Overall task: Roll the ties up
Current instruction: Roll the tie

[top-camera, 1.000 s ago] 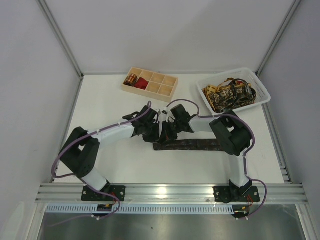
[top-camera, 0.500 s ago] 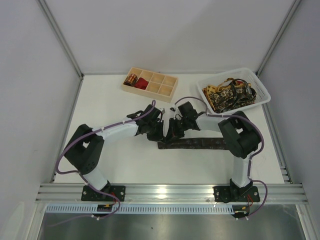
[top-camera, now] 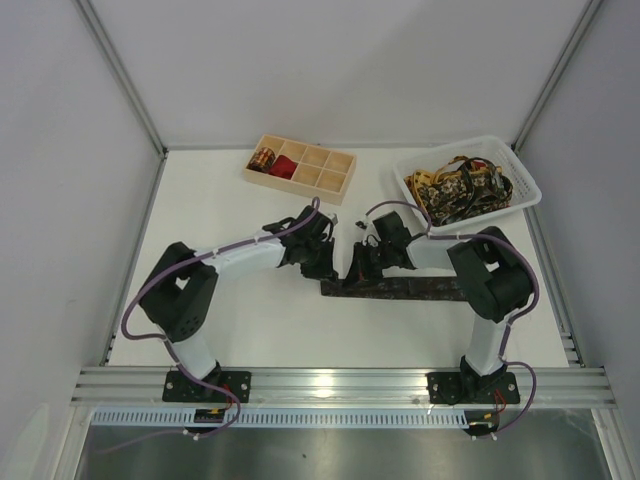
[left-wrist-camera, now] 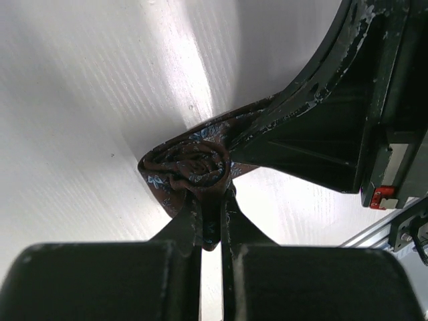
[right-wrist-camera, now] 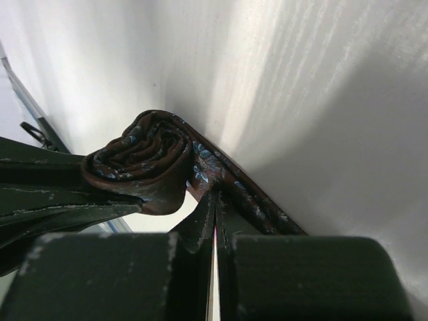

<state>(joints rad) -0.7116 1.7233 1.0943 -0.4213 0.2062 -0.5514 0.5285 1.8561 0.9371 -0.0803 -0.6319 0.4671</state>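
A dark brown tie (top-camera: 410, 289) with small blue flowers lies flat across the table's middle. Its left end is wound into a tight coil (left-wrist-camera: 197, 164), also visible in the right wrist view as a coil (right-wrist-camera: 140, 154). My left gripper (left-wrist-camera: 210, 200) is shut on the coil's fabric, which shows between its fingers. From above, the left gripper (top-camera: 322, 265) sits just left of the right gripper (top-camera: 357, 268). My right gripper (right-wrist-camera: 215, 197) is shut with nothing between its fingers. Its tips press on the flat strip (right-wrist-camera: 251, 197) right beside the coil.
A pale wooden compartment tray (top-camera: 295, 183) stands at the back, holding a gold-and-black coil (top-camera: 263, 158) and a red coil (top-camera: 285, 167). A white basket (top-camera: 528, 183) at the back right holds a tangle of gold-and-black ties (top-camera: 460, 185).
Both grippers have moved right and slightly away from the bases, taking the coil along the tie. The flat stretch's left end now lies further right.
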